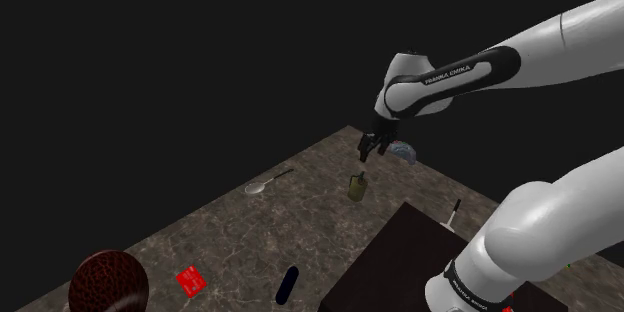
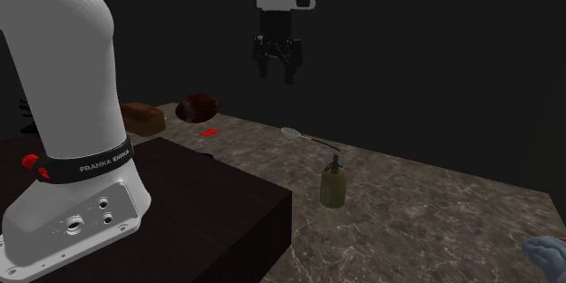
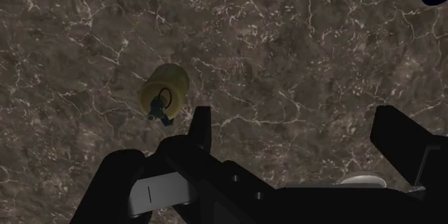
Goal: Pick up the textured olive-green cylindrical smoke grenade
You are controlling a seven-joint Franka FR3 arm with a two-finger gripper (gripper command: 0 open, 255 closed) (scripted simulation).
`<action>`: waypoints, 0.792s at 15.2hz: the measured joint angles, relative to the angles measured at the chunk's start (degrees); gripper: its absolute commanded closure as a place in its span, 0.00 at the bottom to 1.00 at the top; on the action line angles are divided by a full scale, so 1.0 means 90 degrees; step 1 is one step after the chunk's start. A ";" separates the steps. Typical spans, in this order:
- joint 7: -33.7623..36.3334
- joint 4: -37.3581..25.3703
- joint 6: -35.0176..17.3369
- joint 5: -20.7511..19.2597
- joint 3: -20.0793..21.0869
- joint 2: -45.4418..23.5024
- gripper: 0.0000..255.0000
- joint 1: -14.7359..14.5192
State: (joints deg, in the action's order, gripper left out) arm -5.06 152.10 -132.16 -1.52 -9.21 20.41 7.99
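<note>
— Well, the fingers (image 3: 202, 129) are spread wide with nothing between them, and the gripper (image 2: 278, 74) hangs well above the table (image 2: 435, 200). Where does the smoke grenade (image 3: 164, 93) stand against that?
— Upright on the table, below the gripper but outside the gap. In the wrist view it lies beyond one finger, not between the two.
— So a straight descent is the danger?
— Likely. That finger would land on its top and tip it, tall and narrow as it is. The arm needs a sideways shift first.
— And room?
— Bare marbled table all round it. The spoon (image 1: 268, 182) lies well apart and the dark stand (image 2: 209, 209) is near on one side. The table's far edge and a blue thing (image 1: 403, 150) lie behind, so a toppled smoke grenade could roll off.
</note>
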 measured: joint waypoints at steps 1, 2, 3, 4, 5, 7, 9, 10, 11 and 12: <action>-0.0104 -0.0005 -0.0209 -0.0013 -0.0085 -0.0211 0.00 0.0040; -0.0213 -0.0056 -0.0413 -0.0006 -0.0169 -0.0460 0.00 0.0070; -0.0307 -0.0063 -0.0592 -0.0003 -0.0241 -0.0643 0.00 0.0103; -0.0396 -0.0090 -0.0837 0.0040 -0.0302 -0.0916 0.00 0.0109; -0.0542 -0.0129 -0.1078 0.0082 -0.0396 -0.1193 0.00 0.0142; -0.0710 -0.0227 -0.1465 0.0218 -0.0473 -0.1673 0.00 0.0142; -0.0969 -0.0333 -0.1887 0.0431 -0.0551 -0.2209 0.00 0.0168; -0.1139 -0.0423 -0.2026 0.0541 -0.0597 -0.2442 0.00 0.0214; -0.1318 -0.0511 -0.2190 0.0676 -0.0623 -0.2696 0.00 0.0262; -0.1458 -0.0562 -0.2366 0.0812 -0.0619 -0.2931 0.00 0.0300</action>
State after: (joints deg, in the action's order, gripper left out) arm -18.18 147.04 -153.45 5.78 -14.79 -5.97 10.68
